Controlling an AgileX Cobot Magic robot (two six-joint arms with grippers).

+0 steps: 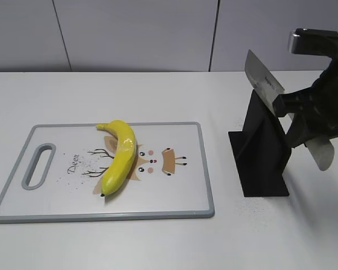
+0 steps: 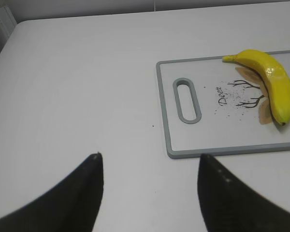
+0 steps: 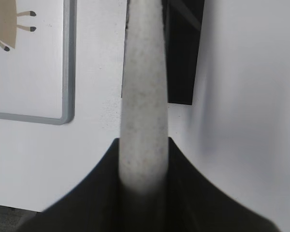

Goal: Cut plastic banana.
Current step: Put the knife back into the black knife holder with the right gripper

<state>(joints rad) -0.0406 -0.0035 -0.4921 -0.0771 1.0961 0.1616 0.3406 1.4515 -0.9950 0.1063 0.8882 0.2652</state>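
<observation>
The plastic banana lies diagonally on the white cutting board, over its deer print. It also shows in the left wrist view. My right gripper is shut on the grey handle of a knife, holding it above the black knife stand, blade pointing up and left. In the right wrist view the handle runs between the jaws. My left gripper is open and empty above bare table, left of the board's handle slot; it is out of the exterior view.
The knife stand stands right of the board's right edge. The board has a grey rim. A grey wall runs behind the white table.
</observation>
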